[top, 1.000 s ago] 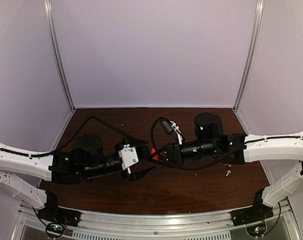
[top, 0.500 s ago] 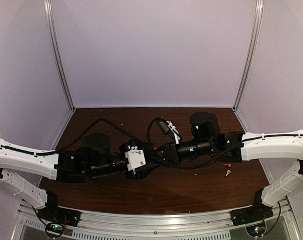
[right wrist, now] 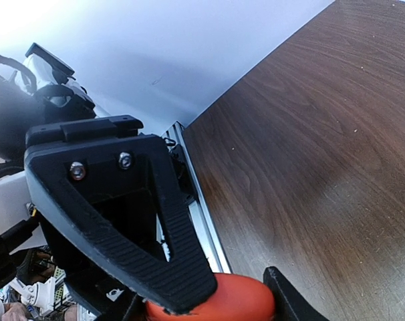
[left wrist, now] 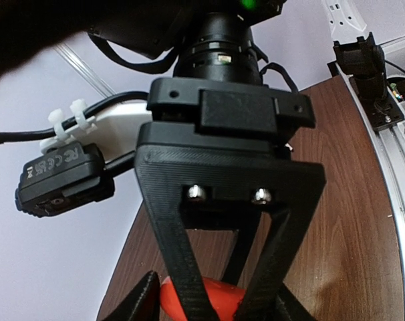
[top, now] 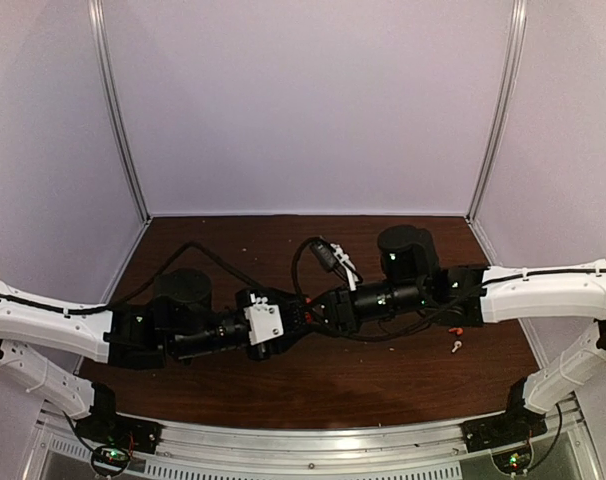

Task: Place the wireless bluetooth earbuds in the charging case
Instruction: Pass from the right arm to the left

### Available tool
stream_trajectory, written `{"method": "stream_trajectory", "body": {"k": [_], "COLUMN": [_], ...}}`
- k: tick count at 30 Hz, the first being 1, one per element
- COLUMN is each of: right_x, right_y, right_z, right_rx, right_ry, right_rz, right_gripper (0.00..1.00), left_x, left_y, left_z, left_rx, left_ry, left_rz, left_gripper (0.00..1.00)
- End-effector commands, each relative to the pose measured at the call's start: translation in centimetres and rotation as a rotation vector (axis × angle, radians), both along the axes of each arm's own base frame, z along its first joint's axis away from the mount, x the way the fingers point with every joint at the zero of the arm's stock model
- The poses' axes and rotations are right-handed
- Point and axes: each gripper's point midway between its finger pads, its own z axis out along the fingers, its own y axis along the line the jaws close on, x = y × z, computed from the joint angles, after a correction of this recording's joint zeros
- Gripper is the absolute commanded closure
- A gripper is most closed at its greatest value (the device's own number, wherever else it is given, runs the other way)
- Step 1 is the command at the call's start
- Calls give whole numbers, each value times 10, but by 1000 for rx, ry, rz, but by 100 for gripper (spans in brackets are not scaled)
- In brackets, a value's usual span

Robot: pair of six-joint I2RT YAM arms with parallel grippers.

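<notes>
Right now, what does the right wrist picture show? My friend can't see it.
A red-orange rounded object sits at the bottom edge, held by the right gripper. The left gripper's big ribbed finger overlaps it from the left, above a brown wooden table.

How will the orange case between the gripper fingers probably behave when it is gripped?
The orange case looks smooth and rounded, so it may slip or twist when squeezed. It seems to be rigid plastic, so it probably will not bend. Being small, it is likely light.

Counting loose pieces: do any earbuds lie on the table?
Yes, one red-orange earbud and one white earbud lie beside the right arm.
</notes>
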Motion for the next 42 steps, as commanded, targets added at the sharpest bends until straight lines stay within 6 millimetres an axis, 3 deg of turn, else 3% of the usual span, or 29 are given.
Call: {"method": "stream_trajectory", "body": {"k": [1, 5, 10, 13, 19, 29, 36, 42], "right_x": [-8, -13, -14, -15, -11, -16, -16, -16], "right_y": [3, 3, 3, 3, 2, 2, 1, 0], "right_z": [27, 35, 37, 40, 35, 45, 48, 47], "right_rx": [91, 129, 138, 147, 143, 182, 189, 189], "right_ry": [-31, -29, -26, -28, -22, -19, -18, -16], "right_rz": [38, 65, 73, 76, 53, 85, 84, 79], "right_gripper": [47, 46, 46, 53, 58, 59, 59, 59], "left_x": [-6, -11, -14, -14, -2, 2, 6, 6], "left_y": [10, 15, 11, 12, 14, 12, 11, 11], "left_z": [31, 39, 35, 36, 36, 29, 24, 23], "left_rx": [-124, -163, -141, -151, -179, -164, -147, -142], "left_ry": [-38, -40, -31, -34, -36, -28, -33, -30], "left_rz": [-25, -43, -67, -65, 7, 29, 48, 46], "left_gripper": [57, 58, 60, 61, 60, 72, 59, 66]}}
